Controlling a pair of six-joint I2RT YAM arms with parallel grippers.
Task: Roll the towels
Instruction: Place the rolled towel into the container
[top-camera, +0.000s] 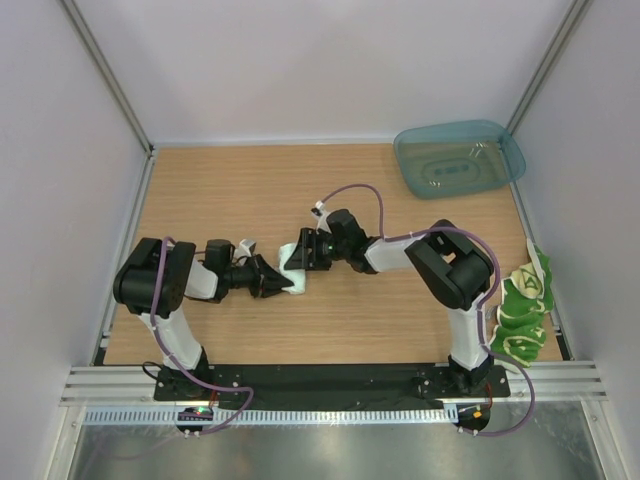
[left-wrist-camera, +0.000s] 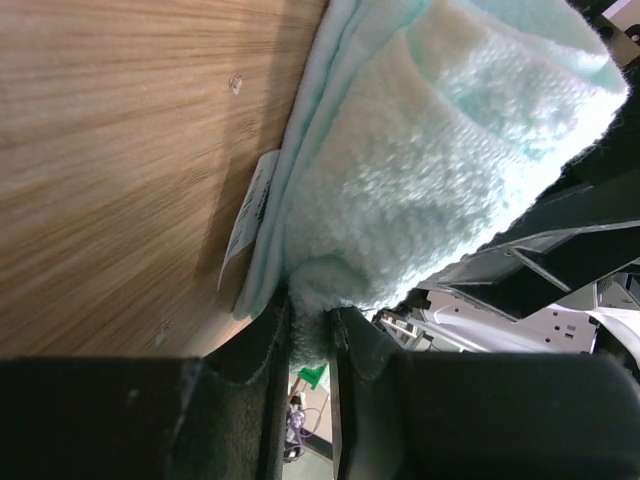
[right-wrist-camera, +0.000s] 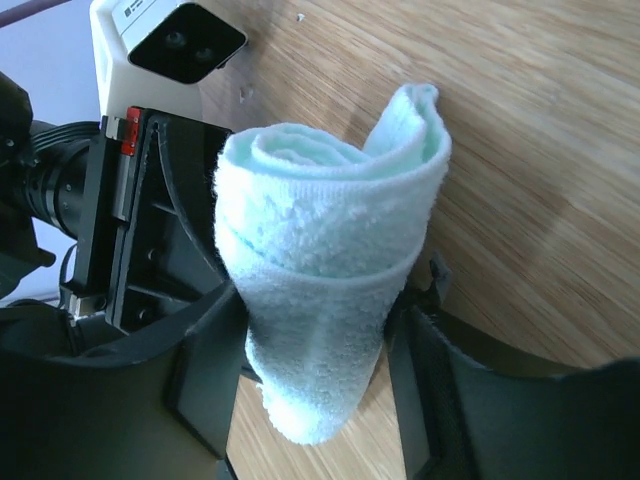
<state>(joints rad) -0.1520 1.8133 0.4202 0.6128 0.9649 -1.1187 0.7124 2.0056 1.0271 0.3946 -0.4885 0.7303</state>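
**Mint towel gripped from both sides at mid-table**

The plain pale mint-white terry towel (top-camera: 292, 275), partly rolled, is held between both arms at the middle of the wooden table (top-camera: 220, 190). An edge is pinched by the left gripper (left-wrist-camera: 312, 330). The roll is flanked by the spread fingers of the right gripper (right-wrist-camera: 315, 370). The pale yellow towel with green drawings (top-camera: 525, 310) is seen at the right edge.

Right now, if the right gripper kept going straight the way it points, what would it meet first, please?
The mint towel, already between the right gripper's fingers. Just beyond it is the left gripper, pinching the same towel from the other side, so the way is not free.
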